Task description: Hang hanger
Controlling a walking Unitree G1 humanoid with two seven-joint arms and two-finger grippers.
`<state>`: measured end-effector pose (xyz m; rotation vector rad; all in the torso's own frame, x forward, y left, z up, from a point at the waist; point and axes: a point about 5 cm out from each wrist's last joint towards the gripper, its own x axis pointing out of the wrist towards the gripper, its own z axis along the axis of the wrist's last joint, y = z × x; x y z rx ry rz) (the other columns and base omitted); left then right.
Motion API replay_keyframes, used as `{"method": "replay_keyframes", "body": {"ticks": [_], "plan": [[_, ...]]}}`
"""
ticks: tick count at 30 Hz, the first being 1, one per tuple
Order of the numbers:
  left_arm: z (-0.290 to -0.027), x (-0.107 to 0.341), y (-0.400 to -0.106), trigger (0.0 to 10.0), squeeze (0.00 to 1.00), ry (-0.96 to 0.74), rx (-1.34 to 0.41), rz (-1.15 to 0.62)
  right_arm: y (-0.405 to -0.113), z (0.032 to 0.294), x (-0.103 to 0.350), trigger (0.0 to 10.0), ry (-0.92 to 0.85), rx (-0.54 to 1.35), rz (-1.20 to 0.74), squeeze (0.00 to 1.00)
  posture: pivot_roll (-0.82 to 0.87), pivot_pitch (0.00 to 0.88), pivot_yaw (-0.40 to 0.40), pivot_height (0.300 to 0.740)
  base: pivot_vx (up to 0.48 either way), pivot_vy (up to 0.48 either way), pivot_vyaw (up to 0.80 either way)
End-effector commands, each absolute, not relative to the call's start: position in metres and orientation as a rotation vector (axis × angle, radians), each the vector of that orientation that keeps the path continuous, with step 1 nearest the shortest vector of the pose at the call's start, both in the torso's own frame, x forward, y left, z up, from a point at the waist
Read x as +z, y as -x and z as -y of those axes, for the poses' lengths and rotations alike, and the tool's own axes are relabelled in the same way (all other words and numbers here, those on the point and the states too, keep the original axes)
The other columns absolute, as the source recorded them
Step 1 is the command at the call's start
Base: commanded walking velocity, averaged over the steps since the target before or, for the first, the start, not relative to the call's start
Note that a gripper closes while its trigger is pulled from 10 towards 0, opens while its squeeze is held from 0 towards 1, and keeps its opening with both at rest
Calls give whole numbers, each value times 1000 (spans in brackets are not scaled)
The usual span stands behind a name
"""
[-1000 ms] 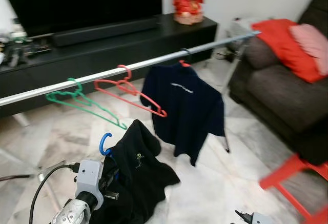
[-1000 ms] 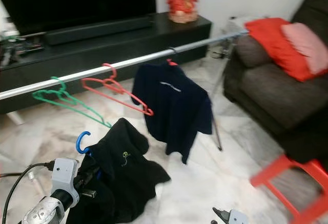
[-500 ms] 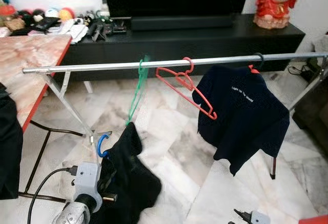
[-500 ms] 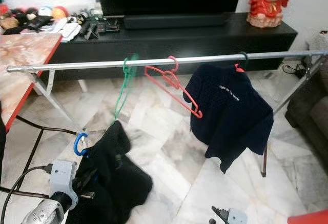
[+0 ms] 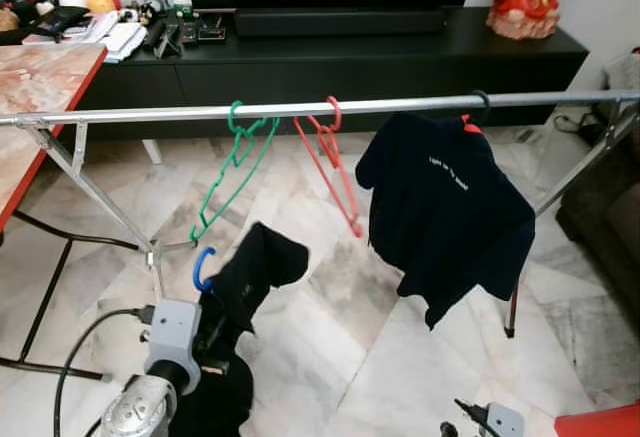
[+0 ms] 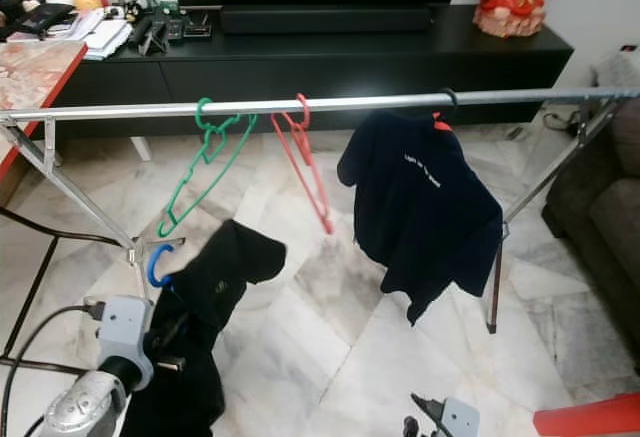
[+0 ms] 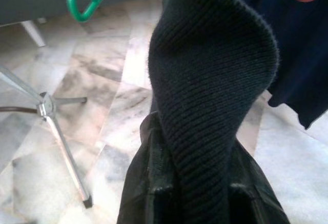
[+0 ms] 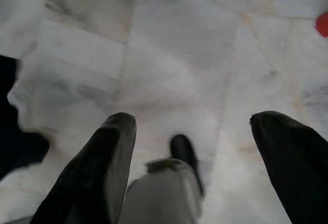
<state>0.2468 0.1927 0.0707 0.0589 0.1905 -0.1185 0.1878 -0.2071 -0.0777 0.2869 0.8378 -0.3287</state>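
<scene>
Left eye view: a long rail [image 5: 400, 106] is seen across the room. On it hang a green hanger [image 5: 228, 162], a red hanger [image 5: 335, 172] and a dark shirt [image 5: 440, 202]. Low on the left, the left gripper [image 5: 205, 342] is held up, well below the rail. A black top [image 5: 245, 287] on a blue hanger is carried by it. Only the blue hook [image 5: 201, 268] is seen; the rest is hidden by the cloth. The fingers are closed on the cloth. The right gripper [image 5: 462, 419] is seen low at the bottom edge.

Right eye view: the same scene is shown. A bare stretch of rail is seen to the left of the green hanger, above the blue hook.

Left wrist view: the black top [image 7: 205, 106] is held between the fingers. It is knitted and soft. The fingers are seen on both sides of it, closed on it.

Right wrist view: the two fingers [image 8: 97, 167] are spread wide apart over the floor [image 8: 174, 65]. Nothing is held.

The top is likely light and floppy, so it may swing or slip. The hanger is likely stiff and light. It is best held just under the hook, with the hook kept free for the rail.
</scene>
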Motion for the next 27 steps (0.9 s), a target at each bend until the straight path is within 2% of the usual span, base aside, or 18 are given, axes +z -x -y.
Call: {"method": "replay_keyframes", "body": {"ticks": [1,9,11,17,25,27], "plan": [[-185,75,-249,10000,0,-76,-137,-164,-177,214,-82,10000,-268,-336,-873,0,-13,210,-8,740,0,-420,0],[-185,74,-251,10000,0,-67,-112,-162,-178,215,-81,10000,-238,-300,-866,0,-15,207,-18,740,0,-416,700],[-195,71,-253,10000,0,-80,-39,-174,-178,214,-81,10000,-246,-298,-867,0,-13,193,-22,740,0,0,800],[-197,69,-254,10000,0,-40,-6,-175,-180,212,-81,10000,-258,-291,-861,0,-15,182,-22,740,0,0,800],[-193,71,-255,10000,0,-41,-3,-153,-181,214,-80,10000,-249,-293,-865,0,-8,172,-36,740,0,0,800],[-190,72,-255,10000,0,-42,-17,-147,-180,216,-80,10000,-267,-323,-862,0,-8,172,-37,740,0,0,0]]}}
